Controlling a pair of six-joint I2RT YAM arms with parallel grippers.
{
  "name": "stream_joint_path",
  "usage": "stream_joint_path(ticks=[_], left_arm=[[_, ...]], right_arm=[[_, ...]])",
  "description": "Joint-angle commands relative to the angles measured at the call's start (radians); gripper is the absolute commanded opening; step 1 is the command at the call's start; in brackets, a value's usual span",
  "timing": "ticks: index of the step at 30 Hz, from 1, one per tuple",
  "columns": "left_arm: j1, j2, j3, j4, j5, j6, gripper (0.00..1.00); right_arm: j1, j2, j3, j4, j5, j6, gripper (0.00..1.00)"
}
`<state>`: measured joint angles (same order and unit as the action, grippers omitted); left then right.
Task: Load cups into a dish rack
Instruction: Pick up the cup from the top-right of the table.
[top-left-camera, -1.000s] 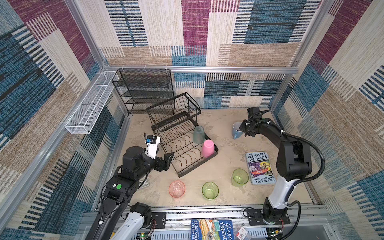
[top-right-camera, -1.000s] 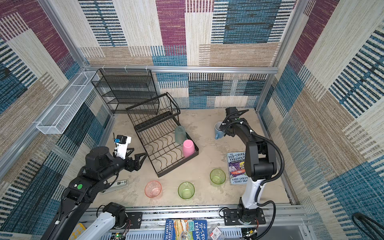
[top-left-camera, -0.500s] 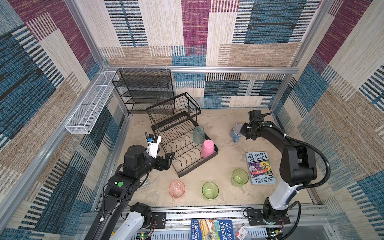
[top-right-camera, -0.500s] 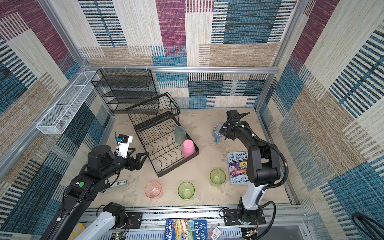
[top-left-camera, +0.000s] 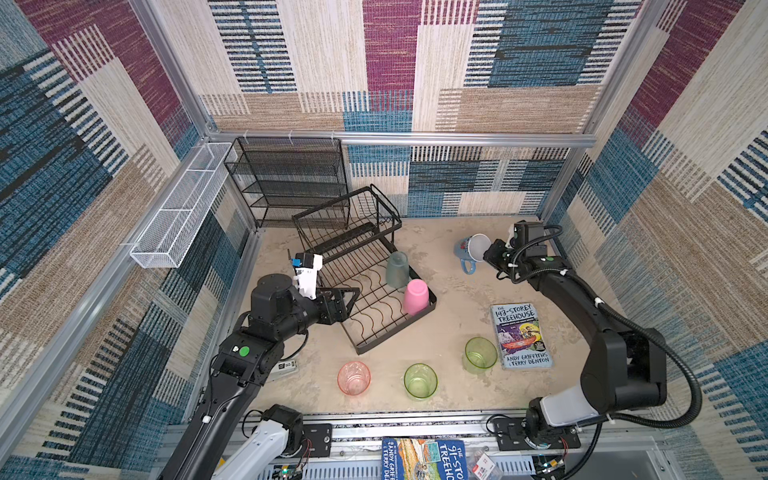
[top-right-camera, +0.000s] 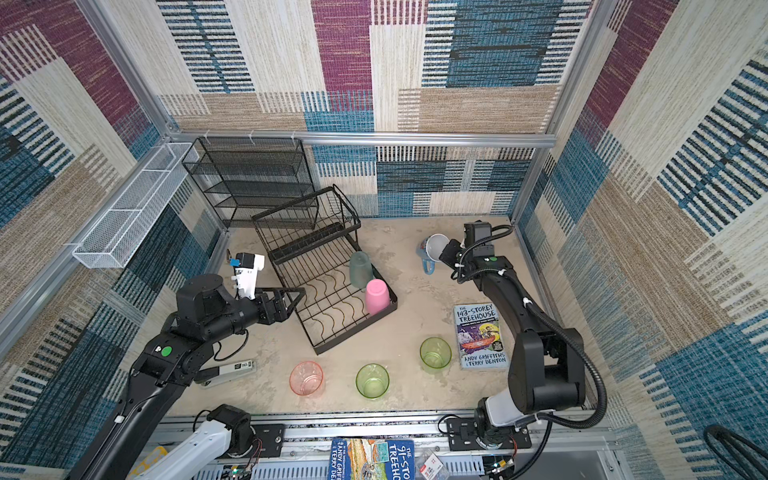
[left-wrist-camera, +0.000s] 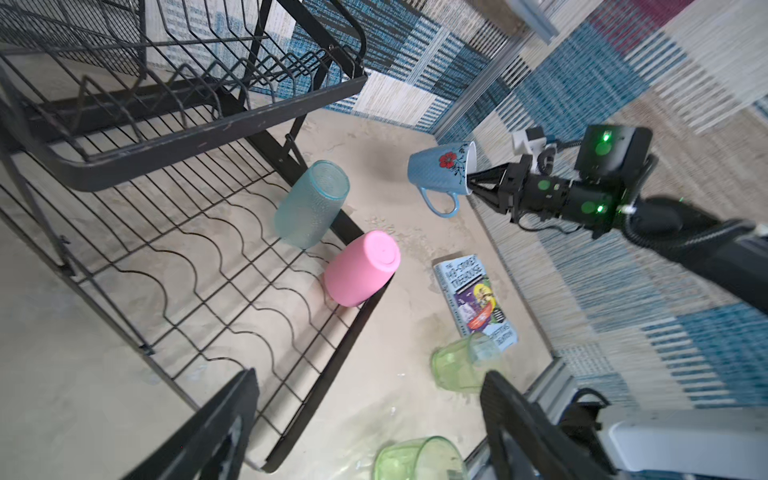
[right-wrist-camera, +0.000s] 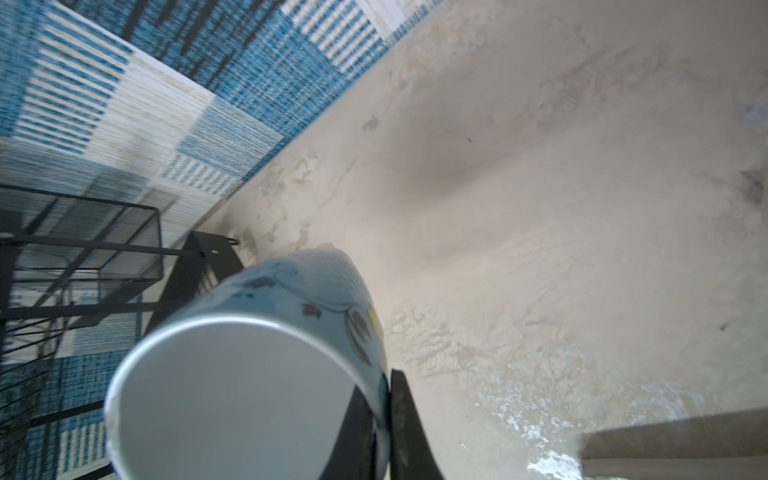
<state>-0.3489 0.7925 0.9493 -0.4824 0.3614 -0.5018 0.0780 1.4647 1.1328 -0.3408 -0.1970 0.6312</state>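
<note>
My right gripper (top-left-camera: 488, 253) (right-wrist-camera: 384, 399) is shut on the rim of the blue handled mug (top-left-camera: 471, 251) (right-wrist-camera: 249, 374), one finger inside and one outside. The mug hangs tilted on its side above the floor, right of the dish rack (top-left-camera: 374, 316). A frosted grey-teal cup (top-left-camera: 397, 270) and an opaque pink cup (top-left-camera: 415, 297) stand upside down in the rack's lower tray. A translucent pink cup (top-left-camera: 353, 377) and two green cups (top-left-camera: 420, 381) (top-left-camera: 481, 354) stand on the floor in front. My left gripper (top-left-camera: 351, 297) (left-wrist-camera: 370, 376) is open and empty at the rack's left front edge.
A book (top-left-camera: 521, 334) lies on the floor at the right, next to a green cup. A black mesh shelf unit (top-left-camera: 291, 183) stands at the back wall and a white mesh trough (top-left-camera: 183, 208) hangs on the left wall. A small flat device (top-left-camera: 286, 366) lies by the left arm.
The right gripper has shut on the mug's rim and raised it off the floor, tipping it sideways. The left arm has barely moved.
</note>
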Motion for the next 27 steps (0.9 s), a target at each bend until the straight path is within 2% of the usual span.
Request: stream_joint_path(ticks=[1, 5, 9, 14, 20, 27], left_arm=[[-0.03, 0.005, -0.015, 0.129, -0.001, -0.196, 0.87], [-0.118, 0.02, -0.049, 0.251, -0.072, -0.33, 0.87], [-0.236, 0.062, -0.06, 0.346, -0.185, -0.394, 0.86], [-0.351, 0.135, -0.112, 0.567, -0.309, -0.517, 0.84], [-0.451, 0.258, -0.083, 0.787, -0.412, -0.481, 0.83], [-0.512, 0.431, -0.041, 1.016, -0.497, -0.461, 0.81]], right_arm=[[0.0, -0.069, -0.035, 0.172, -0.082, 0.036, 0.0], [0.0, -0.146, -0.069, 0.242, -0.138, 0.062, 0.0], [0.0, -0.187, -0.084, 0.284, -0.203, 0.088, 0.0], [0.0, -0.245, -0.126, 0.362, -0.283, 0.143, 0.0], [0.0, -0.268, -0.134, 0.417, -0.391, 0.268, 0.0], [-0.001, -0.264, -0.136, 0.501, -0.48, 0.473, 0.0]])
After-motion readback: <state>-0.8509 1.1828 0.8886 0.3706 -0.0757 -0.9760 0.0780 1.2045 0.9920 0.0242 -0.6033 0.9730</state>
